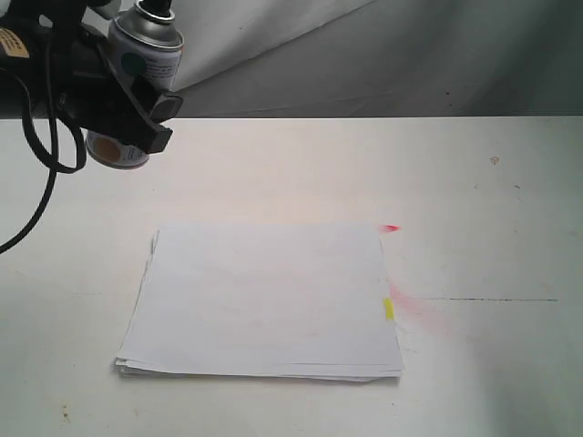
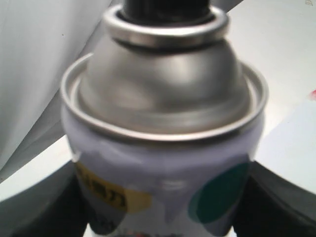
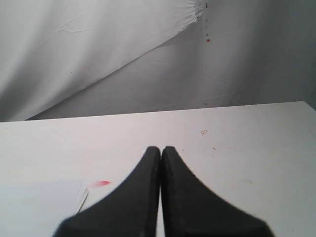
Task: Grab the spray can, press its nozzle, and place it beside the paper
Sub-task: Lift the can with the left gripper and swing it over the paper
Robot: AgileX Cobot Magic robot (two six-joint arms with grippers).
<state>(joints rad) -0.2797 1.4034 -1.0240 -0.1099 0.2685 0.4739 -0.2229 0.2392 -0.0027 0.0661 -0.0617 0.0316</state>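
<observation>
The white spray can [image 1: 137,82] with teal and orange dots hangs in the air at the far left, above the table. My left gripper [image 1: 137,100] is shut on its body, black fingers on both sides. Up close in the left wrist view, the spray can [image 2: 163,168] fills the picture, with its silver dome and the black nozzle [image 2: 165,7] cut off by the frame edge. The paper [image 1: 264,300] lies flat in the table's middle, a yellow mark on its right edge. My right gripper [image 3: 161,150] is shut on nothing, well above the table, and does not show in the exterior view.
A red paint smear [image 1: 390,228] marks the table [image 1: 492,228] at the paper's far right corner, with a fainter pink haze by the yellow mark. A grey-white cloth backdrop [image 1: 364,55] rises behind the table. A black cable [image 1: 41,173] hangs from the left arm.
</observation>
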